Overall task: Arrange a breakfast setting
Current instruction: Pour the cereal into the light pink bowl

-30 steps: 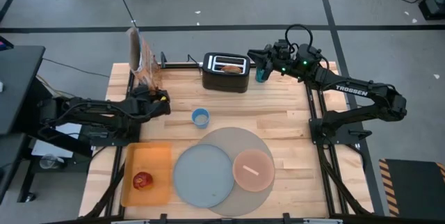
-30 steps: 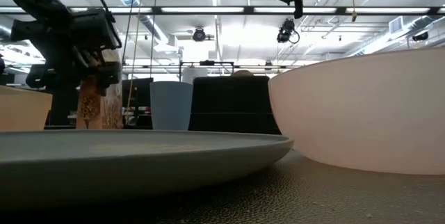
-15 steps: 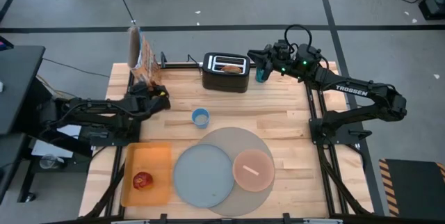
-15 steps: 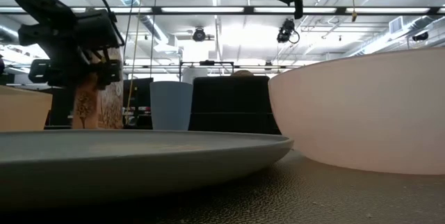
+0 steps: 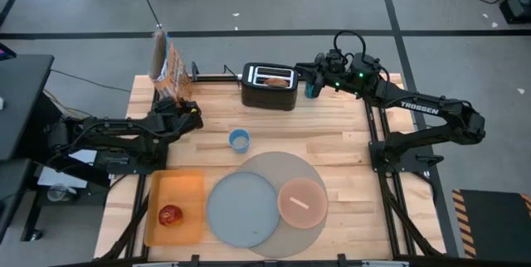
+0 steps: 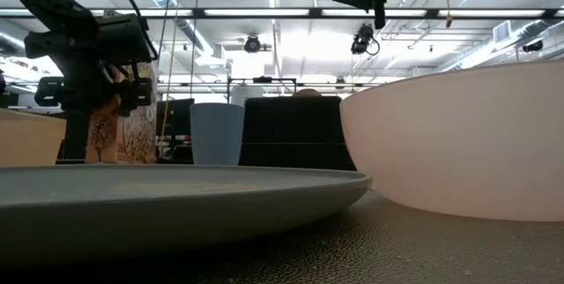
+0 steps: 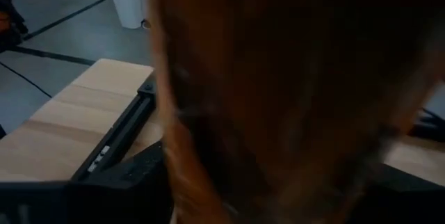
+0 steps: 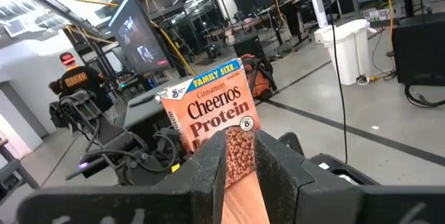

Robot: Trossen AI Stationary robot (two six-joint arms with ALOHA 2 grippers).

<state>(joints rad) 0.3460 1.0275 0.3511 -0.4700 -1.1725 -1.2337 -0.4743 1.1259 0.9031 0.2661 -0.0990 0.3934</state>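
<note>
**Left gripper clamped on cereal box; right gripper beside toaster**

Landmark: the black toaster (image 5: 270,85), holding round toasted bread (image 5: 273,80) in its slot.

- Left gripper (image 5: 184,111): well left of the toaster, fingers closed around the cereal box (image 5: 166,70).
- Right gripper (image 5: 304,70): just right of the toaster, raised, fingers slightly apart, holding nothing.
- Blue-grey plate (image 5: 241,210) and pink bowl (image 5: 302,202): on the grey mat (image 5: 278,167), nearer than the toaster.
- Red apple (image 5: 171,215): on the orange tray (image 5: 187,186), left of the plate.

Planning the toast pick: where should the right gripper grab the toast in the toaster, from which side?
Take the toast by its exposed top edge, from straight above: it stands on edge in the toaster slot, so only that rim is free. Close across its flat faces. Right gripper, open, is beside the toaster; left gripper grips the cereal box.
</note>
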